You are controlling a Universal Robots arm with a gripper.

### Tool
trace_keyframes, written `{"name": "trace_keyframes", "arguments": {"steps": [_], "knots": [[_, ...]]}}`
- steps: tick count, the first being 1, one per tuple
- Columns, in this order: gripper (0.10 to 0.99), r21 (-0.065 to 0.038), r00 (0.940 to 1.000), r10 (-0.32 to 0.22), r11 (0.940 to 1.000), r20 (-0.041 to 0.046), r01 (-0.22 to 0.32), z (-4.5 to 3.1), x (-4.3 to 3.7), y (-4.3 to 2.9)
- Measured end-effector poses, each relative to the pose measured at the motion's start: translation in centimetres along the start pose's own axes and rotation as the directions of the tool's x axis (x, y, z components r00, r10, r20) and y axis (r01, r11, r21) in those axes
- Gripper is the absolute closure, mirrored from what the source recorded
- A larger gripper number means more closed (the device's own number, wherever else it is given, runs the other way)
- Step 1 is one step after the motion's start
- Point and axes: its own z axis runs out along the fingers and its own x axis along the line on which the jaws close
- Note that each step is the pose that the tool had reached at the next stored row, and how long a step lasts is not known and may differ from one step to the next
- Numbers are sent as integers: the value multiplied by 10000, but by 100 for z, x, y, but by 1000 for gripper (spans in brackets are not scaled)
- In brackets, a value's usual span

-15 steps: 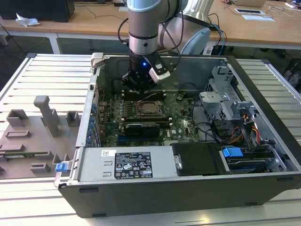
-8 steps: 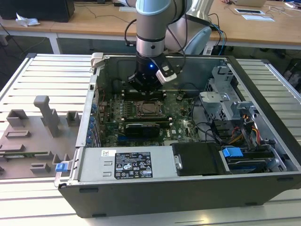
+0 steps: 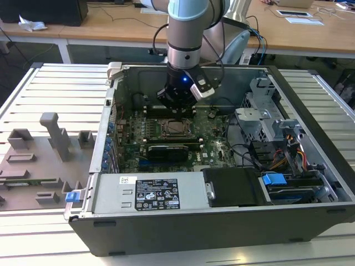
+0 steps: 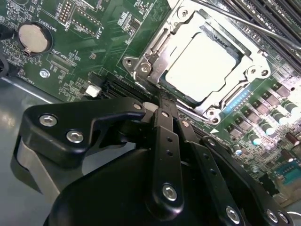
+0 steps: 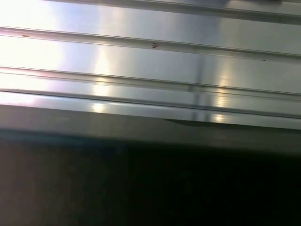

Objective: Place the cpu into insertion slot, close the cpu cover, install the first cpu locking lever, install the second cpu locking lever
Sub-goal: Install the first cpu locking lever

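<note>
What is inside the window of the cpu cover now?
In the second wrist view, the silvery top of the cpu fills the window of the closed cpu cover. The insertion slot underneath is covered, so its pins cannot be seen.

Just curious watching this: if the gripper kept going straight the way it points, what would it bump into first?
Probably the cpu cover at the near edge of the insertion slot, with the cpu just beyond. The gripper points there, though depth is unclear.
</note>
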Motion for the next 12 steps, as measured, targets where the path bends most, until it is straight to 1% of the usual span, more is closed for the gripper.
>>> {"name": "trace_keyframes", "arguments": {"steps": [1,5,7,9,11,12], "knots": [[980,-17,10000,0,10000,9,0,10,-10,2],[980,-1,10000,0,10000,-1,0,13,-49,1],[980,3,10000,1,10000,-1,-1,12,-56,7],[980,66,10000,-2,10000,-5,2,-38,-58,8],[980,107,10000,0,9999,-5,0,-86,-57,7],[980,119,10000,-2,9999,-4,2,-97,-57,3]]}}
